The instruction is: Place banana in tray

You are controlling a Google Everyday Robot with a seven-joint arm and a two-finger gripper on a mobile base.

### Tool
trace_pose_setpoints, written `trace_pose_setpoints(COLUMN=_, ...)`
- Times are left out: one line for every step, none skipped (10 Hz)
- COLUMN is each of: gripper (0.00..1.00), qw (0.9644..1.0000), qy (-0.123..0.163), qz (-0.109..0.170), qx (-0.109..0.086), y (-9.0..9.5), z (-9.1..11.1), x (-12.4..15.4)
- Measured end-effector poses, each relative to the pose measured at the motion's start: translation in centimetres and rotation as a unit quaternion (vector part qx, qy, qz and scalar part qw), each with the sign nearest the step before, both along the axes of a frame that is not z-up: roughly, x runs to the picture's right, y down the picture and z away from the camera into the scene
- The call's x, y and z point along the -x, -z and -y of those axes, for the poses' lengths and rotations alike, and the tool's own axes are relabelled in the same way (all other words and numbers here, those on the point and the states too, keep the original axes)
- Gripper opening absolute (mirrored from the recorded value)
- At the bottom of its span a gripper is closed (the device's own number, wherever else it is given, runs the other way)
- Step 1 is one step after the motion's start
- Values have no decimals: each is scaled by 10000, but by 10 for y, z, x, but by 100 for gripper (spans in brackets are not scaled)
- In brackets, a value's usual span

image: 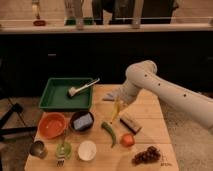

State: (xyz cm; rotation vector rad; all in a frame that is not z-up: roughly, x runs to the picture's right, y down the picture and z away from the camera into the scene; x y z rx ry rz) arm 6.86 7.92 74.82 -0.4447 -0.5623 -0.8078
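Note:
The banana [115, 114] is a small pale-yellow fruit hanging nearly upright just above the wooden table, with my gripper [119, 103] shut on its upper end. The white arm reaches in from the right. The tray [49, 102], dark green with a raised rim, lies at the table's back left, to the left of the gripper. Inside the tray lies a brush [82, 88] with a long handle.
A green pepper [110, 133], a tomato [127, 140], grapes [147, 155] and a dark block [130, 123] lie below the gripper. An orange bowl [52, 125], a dark bowl holding a blue sponge [82, 121], a white cup [87, 150] and a metal cup [37, 148] stand front left. A grey cloth [111, 95] lies behind.

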Motion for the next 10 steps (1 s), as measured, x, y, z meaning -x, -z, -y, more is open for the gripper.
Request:
trace_pose_setpoints(gripper=0, qw=10000, qy=9, qz=77, qx=-31, y=-1, z=5, x=9)
trace_pose_setpoints(gripper=0, qw=9997, qy=40, qz=211, qx=-66, y=-4, z=11, x=26)
trace_pose_setpoints(gripper=0, qw=9993, qy=62, qz=344, qx=-102, y=-7, z=18, x=44)
trace_pose_setpoints(gripper=0, qw=9989, qy=83, qz=456, qx=-122, y=-11, z=23, x=61)
trace_pose_setpoints(gripper=0, qw=9985, qy=108, qz=526, qx=-130, y=-14, z=27, x=73)
trace_pose_setpoints(gripper=0, qw=9979, qy=166, qz=610, qx=-132, y=-18, z=31, x=88)
trace_pose_setpoints(gripper=0, qw=9973, qy=241, qz=686, qx=-129, y=-22, z=35, x=103)
trace_pose_setpoints(gripper=0, qw=9967, qy=315, qz=739, qx=-118, y=-26, z=39, x=117)
trace_pose_setpoints(gripper=0, qw=9962, qy=381, qz=776, qx=-108, y=-31, z=42, x=126)
trace_pose_setpoints(gripper=0, qw=9958, qy=426, qz=800, qx=-103, y=-33, z=45, x=132)
